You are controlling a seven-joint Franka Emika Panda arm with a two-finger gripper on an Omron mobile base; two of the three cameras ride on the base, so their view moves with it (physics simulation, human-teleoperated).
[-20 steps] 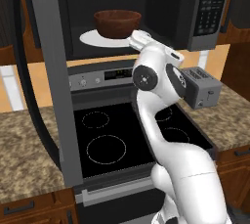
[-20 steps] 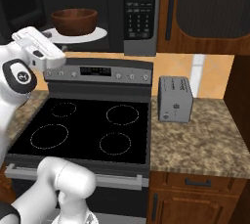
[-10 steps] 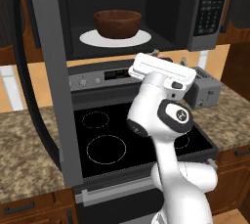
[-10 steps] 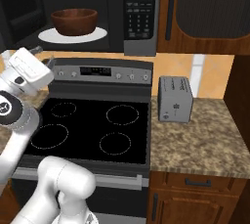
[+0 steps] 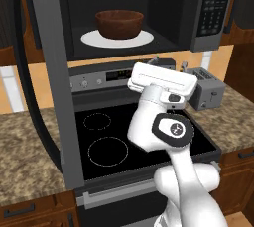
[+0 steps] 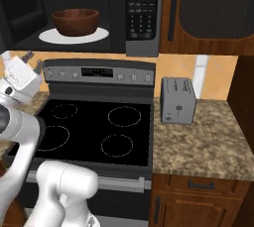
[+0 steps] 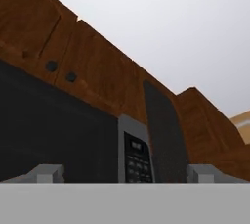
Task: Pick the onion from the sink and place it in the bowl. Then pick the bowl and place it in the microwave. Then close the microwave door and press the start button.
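We see the bowl [image 5: 119,24] on the turntable plate [image 5: 117,37] inside the microwave [image 6: 99,13]. Our gripper [image 7: 125,171] is spread wide and empty. The microwave door [image 5: 47,80] hangs open at left: stiff, hinged (we judge), best pushed on its free near edge.
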